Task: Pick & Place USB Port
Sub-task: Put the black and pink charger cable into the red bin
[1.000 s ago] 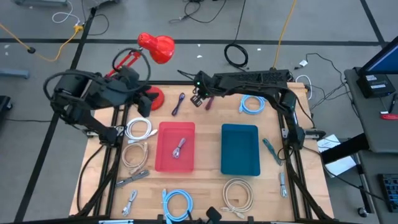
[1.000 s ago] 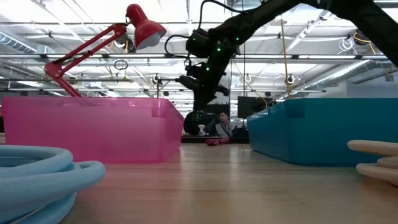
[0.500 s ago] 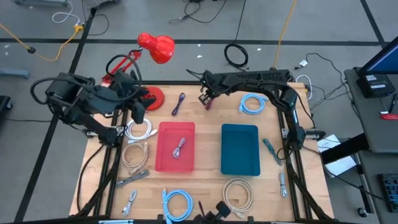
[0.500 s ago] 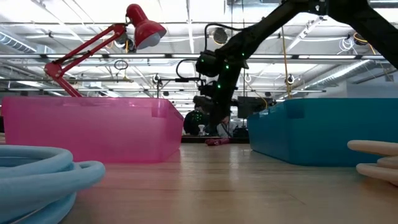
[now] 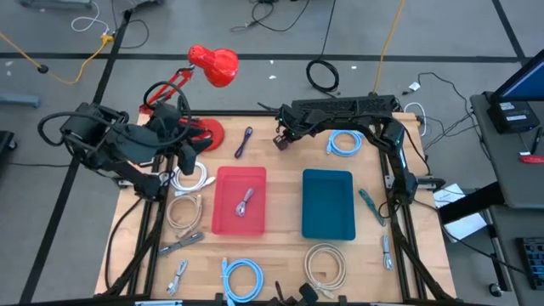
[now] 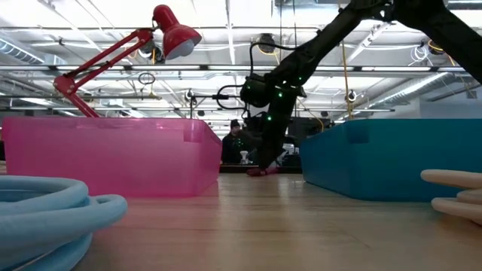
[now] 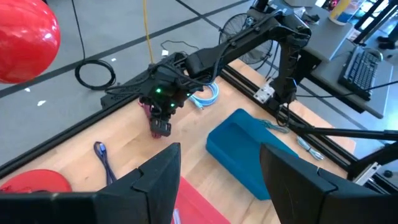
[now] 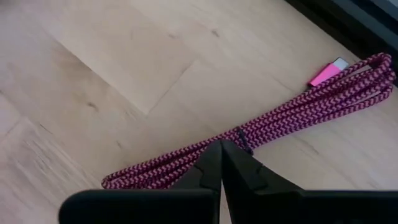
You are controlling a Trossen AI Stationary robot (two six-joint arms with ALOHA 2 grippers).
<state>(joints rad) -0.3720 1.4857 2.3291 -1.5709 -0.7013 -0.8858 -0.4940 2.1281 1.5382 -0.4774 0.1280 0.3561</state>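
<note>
Right tool down on the magenta cable at the bench's far edge

The right tool (image 8: 221, 163), fingers pressed together, sits at the bundled magenta braided USB cable (image 8: 261, 134), just under its tips; together like that, lifting would likely leave the cable behind. Beyond the cable the bench (image 5: 280, 161) ends at a black frame rail (image 5: 255, 113), little room there. The left tool (image 7: 217, 171), fingers apart, waits far off by the red lamp (image 5: 212, 65).

High view: overhead, facing down on the table (image 5: 280, 255). Low view: tabletop level. Right wrist view: close above it. Left wrist view: farther back. All share the table
</note>
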